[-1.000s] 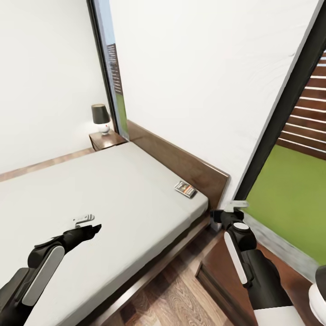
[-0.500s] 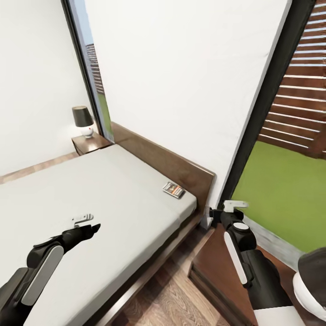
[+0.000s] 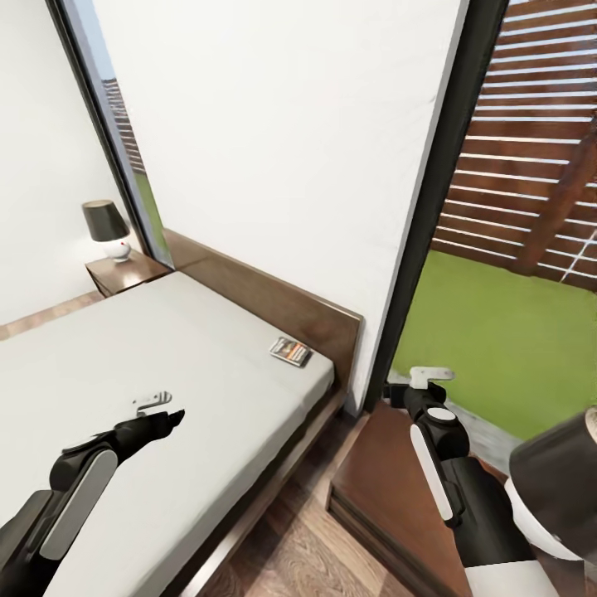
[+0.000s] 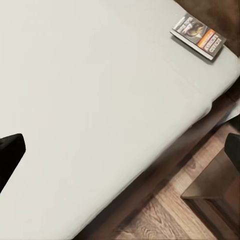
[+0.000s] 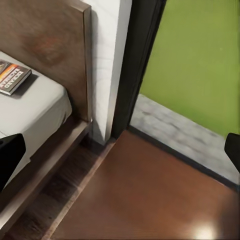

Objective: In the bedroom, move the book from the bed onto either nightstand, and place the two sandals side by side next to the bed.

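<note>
**A:** Book (image 3: 290, 351) first: where is it relative to the bed (image 3: 166, 390)?

**B:** Flat on the mattress, at the corner beside the headboard (image 3: 274, 303), on the side nearest the closer nightstand (image 3: 398, 489). It is a thin paperback with a dark grey cover, an orange band and white print, and neither gripper touches it.

**A:** Why are the arms held like that?

**B:** My guess is they are parked for travel. The left gripper (image 3: 162, 408) hangs over the bare mattress, well apart from the book. The right gripper (image 3: 419, 385) sits above the near nightstand's top. Both wrist views show the dark fingertips at opposite edges, so the jaws are spread wide with nothing between them.

**A:** And the surfaces?

**B:** The mattress is plain, matte and grey-white. The bed frame and headboard are dark brown wood. The nightstand top is glossy, catching a highlight. A black-shaded lamp (image 3: 106, 230) stands on the far nightstand (image 3: 124, 272) beyond the bed, and another dark shade (image 3: 551, 481) is on the near one.
</note>
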Robot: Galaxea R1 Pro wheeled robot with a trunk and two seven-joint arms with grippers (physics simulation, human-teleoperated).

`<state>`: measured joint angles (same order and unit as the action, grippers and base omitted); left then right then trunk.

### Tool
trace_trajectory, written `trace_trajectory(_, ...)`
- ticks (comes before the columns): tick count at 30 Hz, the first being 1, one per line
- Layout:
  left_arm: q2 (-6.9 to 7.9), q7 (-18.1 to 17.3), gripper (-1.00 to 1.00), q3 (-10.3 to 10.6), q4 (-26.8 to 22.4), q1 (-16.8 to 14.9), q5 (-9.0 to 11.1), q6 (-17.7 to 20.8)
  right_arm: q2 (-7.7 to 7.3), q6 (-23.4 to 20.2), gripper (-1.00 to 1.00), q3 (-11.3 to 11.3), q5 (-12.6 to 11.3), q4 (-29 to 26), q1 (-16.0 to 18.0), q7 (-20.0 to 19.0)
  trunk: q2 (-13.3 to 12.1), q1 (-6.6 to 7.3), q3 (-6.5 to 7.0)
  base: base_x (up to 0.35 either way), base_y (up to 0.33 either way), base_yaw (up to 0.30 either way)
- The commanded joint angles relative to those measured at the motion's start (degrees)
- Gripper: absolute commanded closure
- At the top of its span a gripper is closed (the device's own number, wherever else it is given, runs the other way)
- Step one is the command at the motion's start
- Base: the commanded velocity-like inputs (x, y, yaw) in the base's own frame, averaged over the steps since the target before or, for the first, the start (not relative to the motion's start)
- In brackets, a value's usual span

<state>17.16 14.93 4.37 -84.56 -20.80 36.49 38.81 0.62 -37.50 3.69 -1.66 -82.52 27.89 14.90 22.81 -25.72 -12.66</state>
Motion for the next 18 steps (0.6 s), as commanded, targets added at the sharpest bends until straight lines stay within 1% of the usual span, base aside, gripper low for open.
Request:
trace_trajectory(1, 0.06, 0.6, -1.00, 0.1, -0.1, 0.0, 0.6, 0.1, 0.00, -0.3, -1.00, 0.1, -0.2, -0.1, 0.1, 0.4, 0.1, -0.06, -0.11, 0.285, 0.000, -0.089)
trace_trajectory(5, 0.06, 0.5, -1.00, 0.0, -0.1, 0.0, 0.6, 0.1, 0.00, -0.3, -1.00, 0.1, -0.2, -0.1, 0.1, 0.4, 0.1, -0.06, -0.11, 0.286, 0.000, -0.053)
trace_trajectory(8, 0.06, 0.5, -1.00, -0.1, -0.1, 0.0, 0.6, 0.1, 0.00, -0.3, -1.00, 0.1, -0.2, -0.1, 0.0, 0.4, 0.1, -0.06, -0.11, 0.192, 0.000, -0.024)
trace_trajectory(13, 0.06, 0.5, -1.00, -0.1, -0.1, 0.0, 0.7, -0.1, -0.05, -0.2, -1.00, 0.2, -0.2, -0.4, -0.1, 0.3, 0.1, -0.06, -0.11, 0.083, 0.000, -0.010)
trace_trajectory(18, 0.04, 0.5, -1.00, 0.2, -0.2, 0.0, 0.7, -0.2, -0.08, 1.5, -1.00, 1.0, -0.1, -0.7, -3.0, 0.3, 0.1, -0.06, -0.11, 0.014, 0.000, -0.002)
